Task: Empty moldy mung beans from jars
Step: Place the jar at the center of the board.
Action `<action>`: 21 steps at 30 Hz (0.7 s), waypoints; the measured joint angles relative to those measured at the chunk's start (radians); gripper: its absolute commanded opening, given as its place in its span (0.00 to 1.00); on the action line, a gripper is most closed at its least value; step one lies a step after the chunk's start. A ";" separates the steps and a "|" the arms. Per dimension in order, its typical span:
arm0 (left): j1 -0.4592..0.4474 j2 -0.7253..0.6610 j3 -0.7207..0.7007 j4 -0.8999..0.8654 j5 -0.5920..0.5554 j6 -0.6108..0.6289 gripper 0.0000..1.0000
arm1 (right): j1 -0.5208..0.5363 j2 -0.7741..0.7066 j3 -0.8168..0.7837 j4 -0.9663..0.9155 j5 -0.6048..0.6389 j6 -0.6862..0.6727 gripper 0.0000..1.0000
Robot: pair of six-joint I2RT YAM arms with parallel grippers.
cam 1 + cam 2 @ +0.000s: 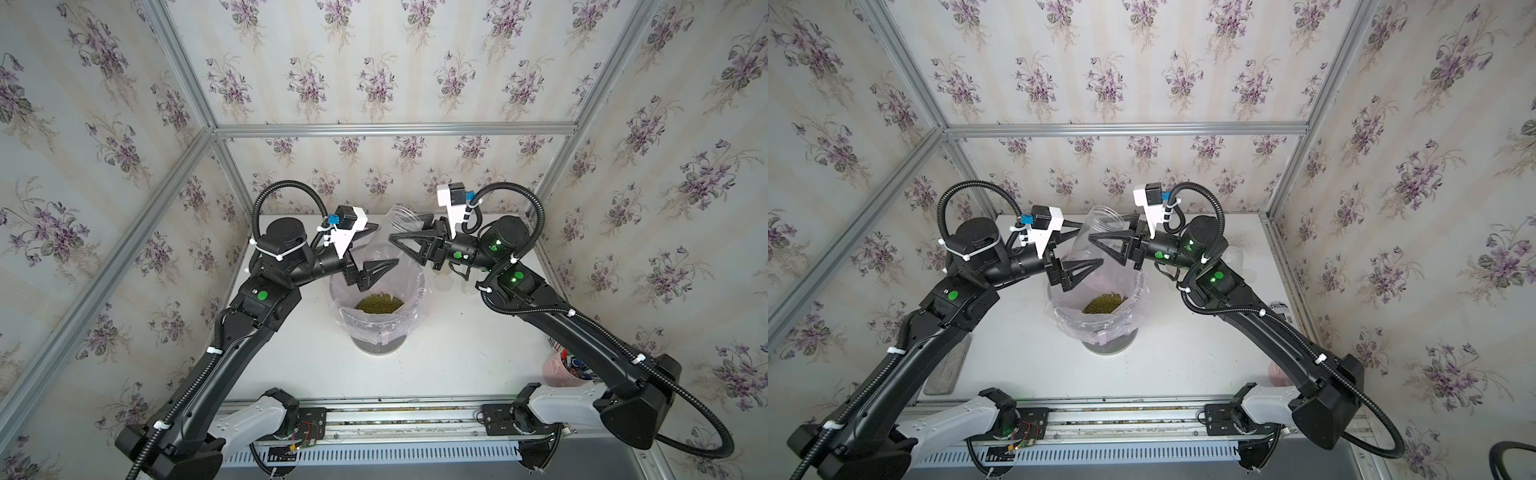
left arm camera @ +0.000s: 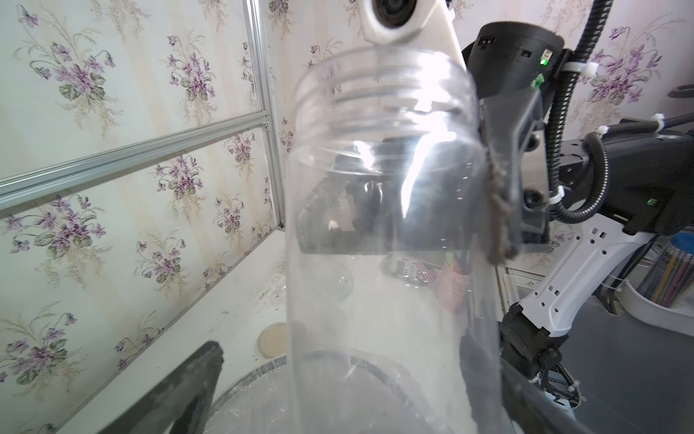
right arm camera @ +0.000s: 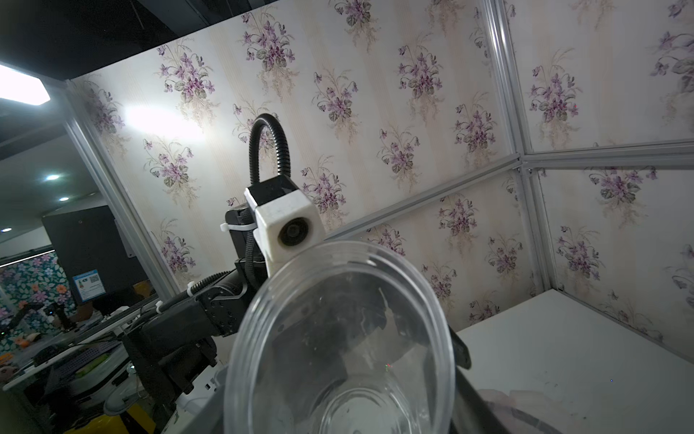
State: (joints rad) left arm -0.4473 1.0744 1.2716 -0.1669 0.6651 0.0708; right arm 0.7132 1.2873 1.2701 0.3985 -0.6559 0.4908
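The right hand (image 1: 1106,227) grasps the empty jar (image 1: 1098,218) over the bin (image 1: 1054,309) of mung beans (image 1: 1104,303), the left hand (image 1: 1092,243) stands released; next the jar probably needs putting aside.

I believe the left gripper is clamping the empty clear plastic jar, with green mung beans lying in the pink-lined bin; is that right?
No: the right gripper clamps the empty clear plastic jar; the left gripper stands open, as both top views show.

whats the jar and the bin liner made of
The jar looks like clear glossy plastic: see-through wall, moulded screw threads, sharp glare; glass can't be ruled out. The liner is thin translucent pinkish plastic film, crinkled and folded over the bin rim.
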 measured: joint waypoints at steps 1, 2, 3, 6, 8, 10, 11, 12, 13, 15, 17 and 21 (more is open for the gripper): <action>0.000 -0.004 0.000 0.000 -0.011 0.002 1.00 | 0.000 -0.002 0.004 -0.016 0.013 -0.003 0.48; 0.000 -0.010 0.000 0.000 -0.022 0.009 1.00 | 0.000 -0.002 0.011 -0.037 0.029 -0.022 0.48; 0.000 -0.014 0.000 0.000 -0.031 0.014 1.00 | 0.000 -0.002 0.017 -0.056 0.047 -0.032 0.48; 0.000 -0.024 0.000 0.000 -0.053 0.016 1.00 | 0.000 -0.003 0.029 -0.116 0.098 -0.066 0.47; 0.000 -0.028 0.001 0.000 -0.068 0.018 1.00 | -0.001 -0.005 0.038 -0.155 0.133 -0.086 0.47; 0.001 -0.034 0.002 0.000 -0.089 0.016 1.00 | -0.001 -0.010 0.051 -0.193 0.174 -0.108 0.47; 0.001 -0.038 0.003 0.000 -0.101 0.013 1.00 | -0.001 -0.014 0.058 -0.214 0.195 -0.124 0.47; 0.001 -0.043 0.005 0.000 -0.117 0.011 1.00 | -0.001 -0.019 0.066 -0.232 0.215 -0.132 0.47; 0.000 -0.047 0.005 0.001 -0.133 0.007 1.00 | -0.001 -0.026 0.072 -0.248 0.235 -0.144 0.46; 0.000 -0.060 0.004 0.000 -0.188 0.001 1.00 | -0.001 -0.039 0.087 -0.288 0.281 -0.171 0.46; 0.000 -0.076 -0.002 0.001 -0.251 -0.007 1.00 | -0.003 -0.051 0.102 -0.329 0.331 -0.194 0.46; 0.000 -0.108 -0.014 0.001 -0.466 -0.063 1.00 | -0.021 -0.078 0.138 -0.429 0.446 -0.240 0.45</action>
State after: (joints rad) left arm -0.4473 0.9665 1.2572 -0.1661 0.1993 0.0078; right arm 0.6926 1.2091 1.4082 -0.0303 -0.2100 0.2504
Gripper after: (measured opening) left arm 0.996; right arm 0.565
